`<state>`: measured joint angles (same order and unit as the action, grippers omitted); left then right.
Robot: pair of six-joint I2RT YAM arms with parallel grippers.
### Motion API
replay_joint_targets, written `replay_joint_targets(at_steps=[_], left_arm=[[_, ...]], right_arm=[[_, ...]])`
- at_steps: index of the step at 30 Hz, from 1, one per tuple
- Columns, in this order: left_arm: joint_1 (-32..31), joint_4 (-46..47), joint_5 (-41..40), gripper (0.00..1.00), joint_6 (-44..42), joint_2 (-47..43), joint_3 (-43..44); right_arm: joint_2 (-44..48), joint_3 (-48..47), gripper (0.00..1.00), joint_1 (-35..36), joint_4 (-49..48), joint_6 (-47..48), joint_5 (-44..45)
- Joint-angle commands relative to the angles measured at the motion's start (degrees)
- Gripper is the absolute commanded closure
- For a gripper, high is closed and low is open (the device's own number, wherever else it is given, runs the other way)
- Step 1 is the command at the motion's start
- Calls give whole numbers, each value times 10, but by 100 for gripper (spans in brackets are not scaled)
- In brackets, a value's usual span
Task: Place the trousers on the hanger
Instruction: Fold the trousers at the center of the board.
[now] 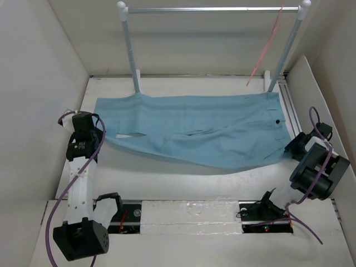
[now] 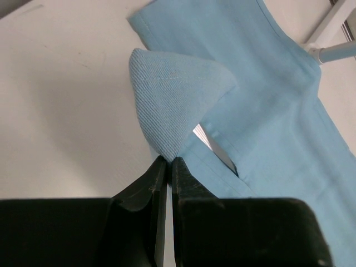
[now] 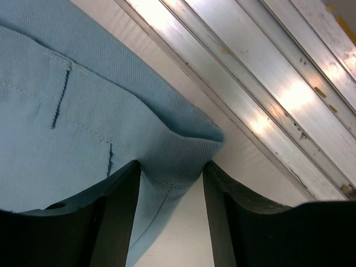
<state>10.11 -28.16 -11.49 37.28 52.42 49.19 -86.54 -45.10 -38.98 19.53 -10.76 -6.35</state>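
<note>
The light blue trousers lie spread across the table, with the waistband and its dark button at the right. My left gripper is at the leg end on the left. The left wrist view has that gripper shut on a lifted corner of the trousers. My right gripper is at the waistband's near corner. In the right wrist view this gripper stands open, and a bunched fold of the trousers between its fingers touches both. The pink-red hanger hangs from the rail's right end.
The silver rail on two white-knobbed posts spans the back of the table. One post foot stands just past the trouser legs. An aluminium track runs along the table's right side, close to my right gripper. White walls enclose the table.
</note>
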Motion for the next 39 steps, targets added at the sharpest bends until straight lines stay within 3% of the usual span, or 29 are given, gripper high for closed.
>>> replay_joint_targets(at_steps=[1, 2, 3, 4, 5, 8, 14, 17, 23, 28, 32, 35, 39], left_arm=[[0, 13, -54, 100, -12, -1, 1], [0, 13, -58, 100, -13, 2, 2], [5, 9, -61, 100, -13, 4, 4], [5, 8, -62, 100, -13, 4, 5], [5, 8, -63, 100, -12, 4, 4], [5, 5, -60, 100, -6, 10, 6], [11, -45, -99, 100, 12, 50, 28], [4, -72, -129, 100, 12, 83, 67], [4, -36, -162, 100, 22, 157, 95], [30, -11, -184, 100, 24, 239, 160], [30, 22, -155, 100, 20, 289, 196], [30, 51, -150, 100, 14, 346, 238], [17, 24, -184, 100, -4, 445, 343]], right_arm=[[-34, -30, 46, 0, -29, -4, -20], [-42, -38, 48, 0, -27, 2, -21], [-50, -45, 58, 0, -20, 7, -22], [-62, -59, 76, 0, -1, 10, -15], [-63, -60, 85, -5, 7, 12, -10], [-16, -28, 97, -14, 10, 12, -9], [158, -7, 99, 0, 116, 7, 59], [165, -53, 100, 9, 132, 10, 56], [72, -211, 97, 65, 85, 5, 52], [-71, -414, 97, 110, 156, 38, 77], [-163, -520, 97, 130, 159, 42, 71], [-236, -588, 98, 142, 180, 48, 68], [-310, -697, 100, 155, 190, 48, 68]])
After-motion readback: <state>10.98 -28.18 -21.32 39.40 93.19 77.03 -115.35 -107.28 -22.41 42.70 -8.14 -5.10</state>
